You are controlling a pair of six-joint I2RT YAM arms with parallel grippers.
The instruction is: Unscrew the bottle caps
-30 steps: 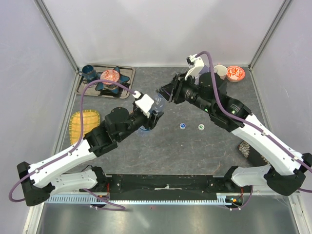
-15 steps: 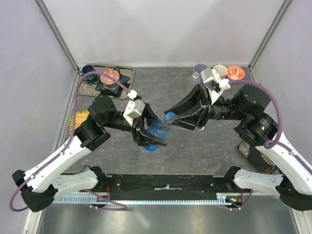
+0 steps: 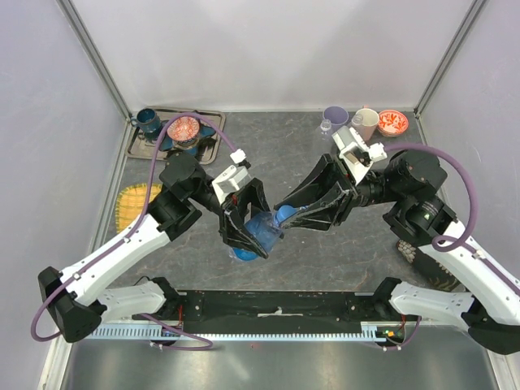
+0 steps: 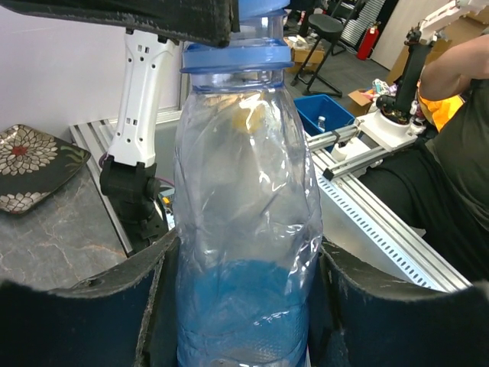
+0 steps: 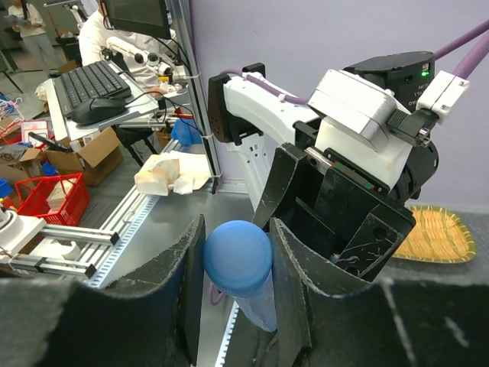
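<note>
A blue-tinted bottle (image 3: 262, 229) hangs tilted above the middle of the table, between the two arms. My left gripper (image 3: 244, 227) is shut on its body; in the left wrist view the black fingers (image 4: 99, 306) press both sides of the crinkled bottle (image 4: 244, 229). My right gripper (image 3: 286, 216) is shut on its blue cap (image 3: 284, 214). In the right wrist view the cap (image 5: 238, 256) sits squeezed between the two fingers (image 5: 183, 283), facing the camera. The tops of two other clear bottles show by the cups.
A lilac cup (image 3: 335, 115), a beige cup (image 3: 367, 121) and a red-patterned bowl (image 3: 392, 122) stand at the back right. A dark tray (image 3: 213, 123) with a teal cup (image 3: 148, 120) and a bowl (image 3: 185, 128) is at the back left. A yellow woven mat (image 3: 132, 207) lies on the left.
The right gripper stayed shut on the cap and moved up and toward the front. The left arm carried the bottle nearer the front; both arms have shifted a little since.
</note>
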